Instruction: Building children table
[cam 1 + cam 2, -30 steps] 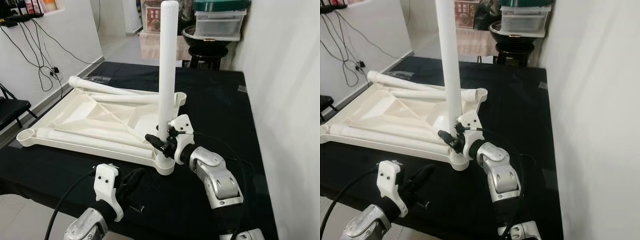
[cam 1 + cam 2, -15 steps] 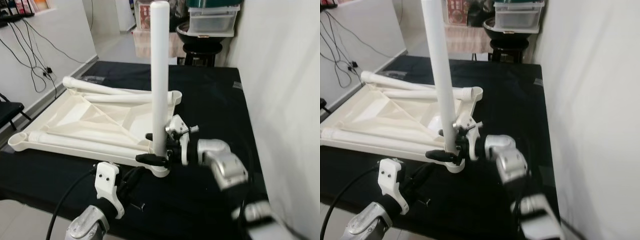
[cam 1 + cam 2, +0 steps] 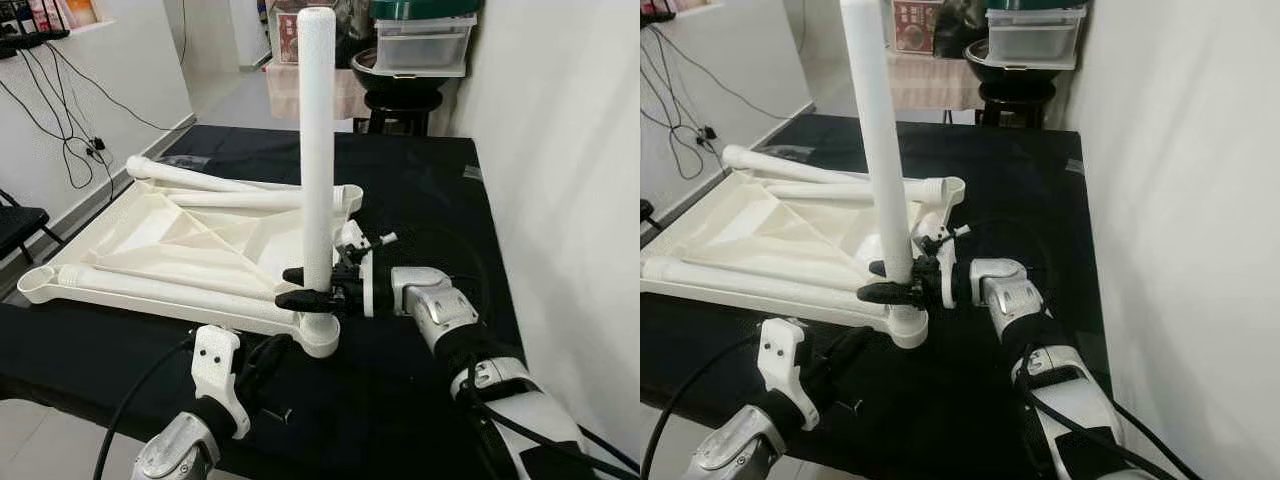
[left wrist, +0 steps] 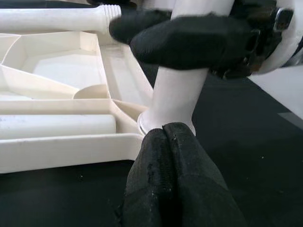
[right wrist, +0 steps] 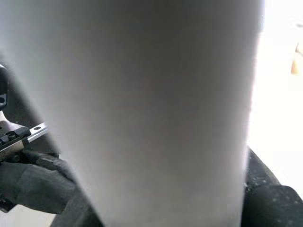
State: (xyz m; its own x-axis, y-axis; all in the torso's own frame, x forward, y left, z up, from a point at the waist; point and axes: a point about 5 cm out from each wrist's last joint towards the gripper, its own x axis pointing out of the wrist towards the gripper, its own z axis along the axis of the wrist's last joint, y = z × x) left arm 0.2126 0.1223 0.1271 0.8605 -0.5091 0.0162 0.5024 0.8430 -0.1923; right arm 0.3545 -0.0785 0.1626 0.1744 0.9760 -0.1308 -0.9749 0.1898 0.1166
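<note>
Nearest the camera, the left gripper (image 3: 268,352) hangs low over the black worktop (image 3: 420,200), its two fingers (image 4: 165,161) pressed together with nothing between them, their tips just short of the corner socket (image 3: 318,333) of the upturned white tabletop (image 3: 160,235). Directly above that socket, the right gripper (image 3: 305,287) clasps the base of the upright table leg (image 3: 317,150), one black finger on either side of the tube. Beyond the right gripper, two more white legs (image 3: 215,183) lie flat along the tabletop's far edge, with stacked storage bins (image 3: 420,40) farther off.
</note>
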